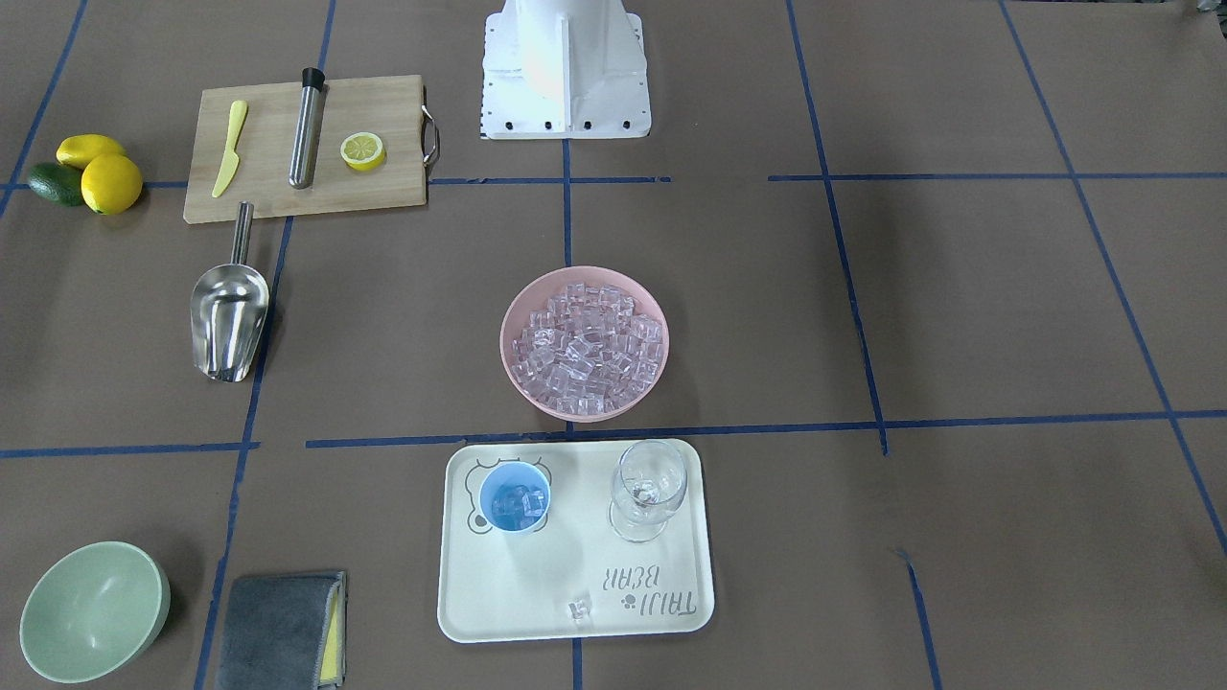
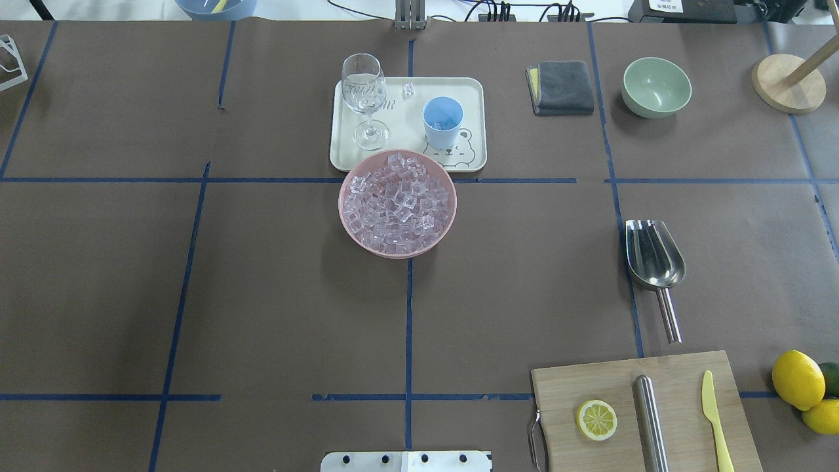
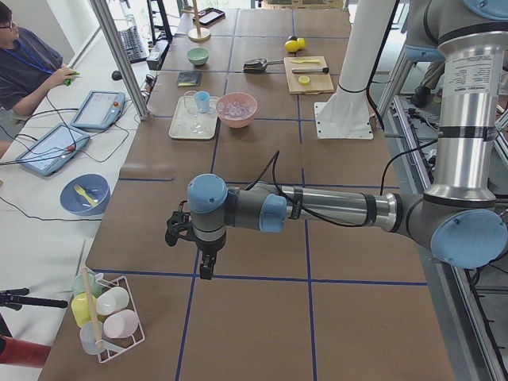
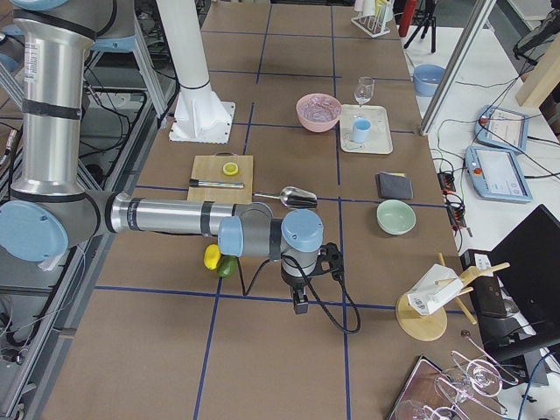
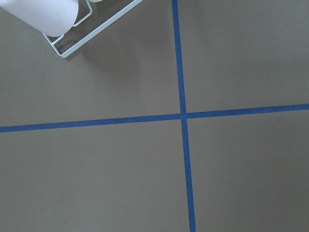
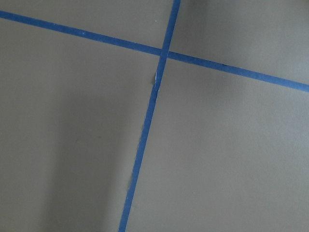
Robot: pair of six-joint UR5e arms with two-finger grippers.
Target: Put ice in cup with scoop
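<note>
The scoop (image 1: 228,321) is lying on the worktop (image 1: 767,307) just beside the cutting board (image 1: 305,149), handle (image 1: 243,228) toward it. Stiff, light, slick steel I'd guess, so grab the handle. The left pincer (image 3: 205,268) and right pincer (image 4: 300,302) hang well away from the board, can't tell if they're spread or pressed together.

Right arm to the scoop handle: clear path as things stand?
Probably yes. The scoop lies alone on bare table, handle toward the cutting board, nothing on top of it. The right gripper hangs on that side, with open table between.

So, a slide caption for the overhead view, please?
Scoop rests on the table; cup on the tray holds some ice.
</note>
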